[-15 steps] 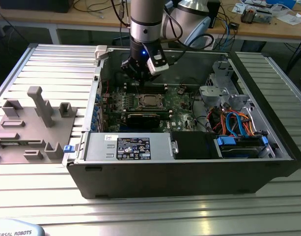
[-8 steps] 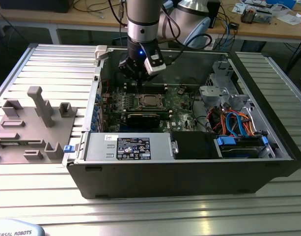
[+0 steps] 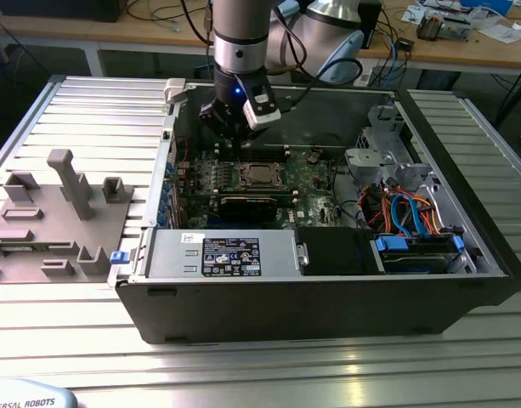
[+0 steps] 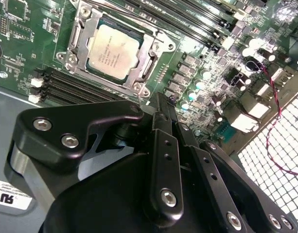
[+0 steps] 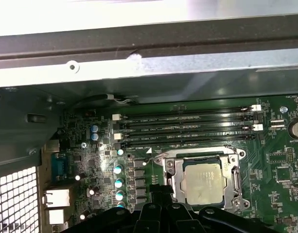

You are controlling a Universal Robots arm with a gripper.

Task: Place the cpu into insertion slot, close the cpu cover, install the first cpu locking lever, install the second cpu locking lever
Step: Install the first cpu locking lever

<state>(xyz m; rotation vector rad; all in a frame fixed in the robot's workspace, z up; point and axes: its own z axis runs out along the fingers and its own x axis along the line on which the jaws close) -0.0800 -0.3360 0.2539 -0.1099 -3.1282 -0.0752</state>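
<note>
Your gripper (image 3: pixel 235 136) hung inside the open case (image 3: pixel 328 289) on the ribbed tabletop (image 3: pixel 90 93), fingers pressed together, holding nothing. The cpu (image 4: pixel 113 51) lay in its slot, cover (image 4: pixel 78 29) down; a cluttered desk (image 3: pixel 464 42) stood behind.

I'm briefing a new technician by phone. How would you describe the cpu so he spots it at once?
Look inside the open computer case, at the green motherboard. Beside the long black memory slots sits the cpu, framed by the cpu cover. It's the board's only flat, shiny silver square.
</note>
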